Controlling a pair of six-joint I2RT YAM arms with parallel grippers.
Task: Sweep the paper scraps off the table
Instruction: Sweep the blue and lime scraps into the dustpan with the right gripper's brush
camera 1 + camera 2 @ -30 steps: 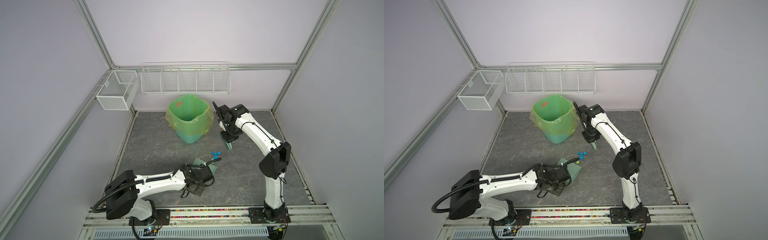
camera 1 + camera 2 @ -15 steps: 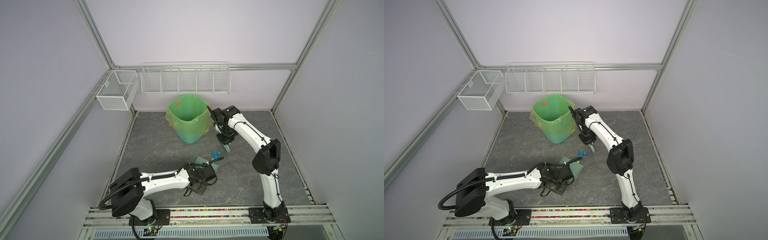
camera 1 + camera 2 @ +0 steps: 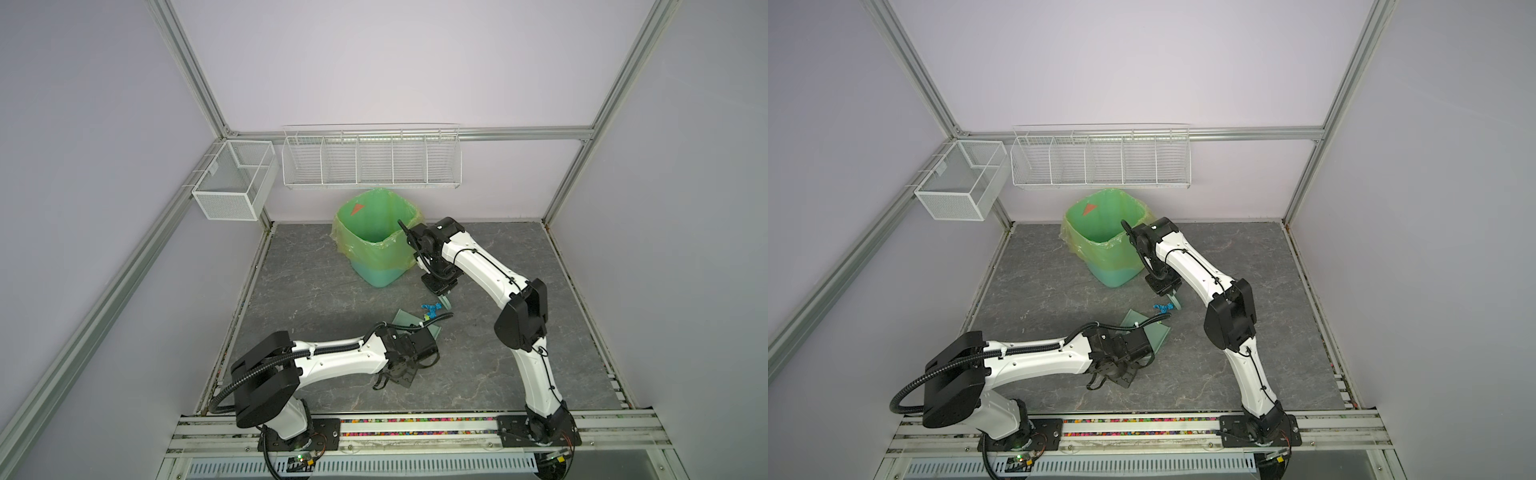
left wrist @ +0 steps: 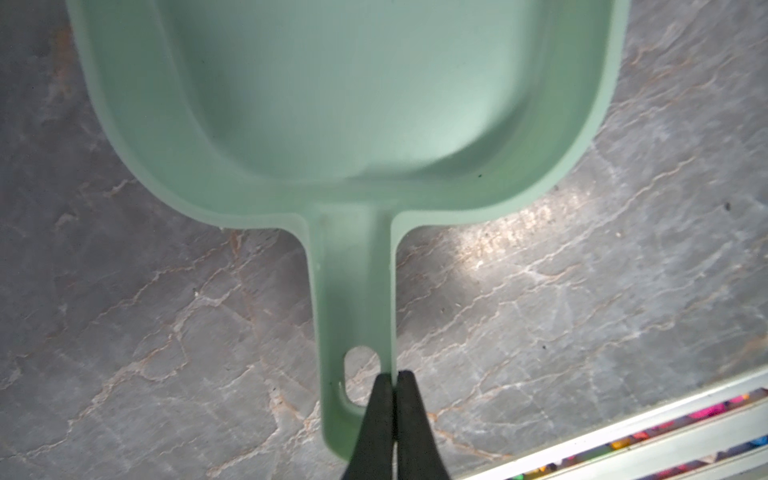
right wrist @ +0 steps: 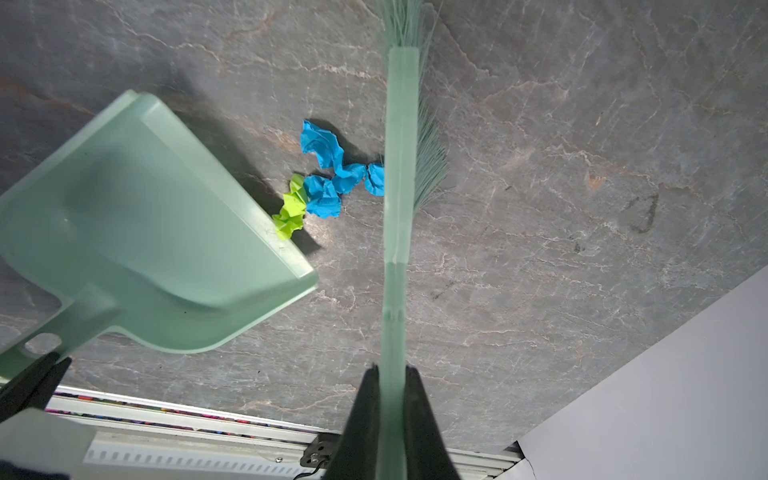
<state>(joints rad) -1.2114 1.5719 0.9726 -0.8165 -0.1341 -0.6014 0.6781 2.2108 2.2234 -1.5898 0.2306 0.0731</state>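
Nearest the front rail (image 3: 415, 419), low in both top views, the left gripper (image 4: 392, 376) is pinched fully closed on the handle edge of the dustpan (image 4: 374, 83), right beside the hanging hole. That grip keeps the pan lying low on the table (image 5: 582, 166) with its open lip turned toward the litter. Just beyond the lip, at mid-frame in the right wrist view, lie the paper scraps (image 5: 328, 174): several blue wads and a lime one (the lime one touches the lip), none inside the pan. Behind them stands the brush (image 5: 400, 208), bristles against the farthest blue wad, so a pull toward the pan would likely drive the pile in. The right gripper (image 5: 392, 370) is clamped tight on the brush handle. Farthest back, the lined bin (image 3: 374, 266) stands ready for emptying.
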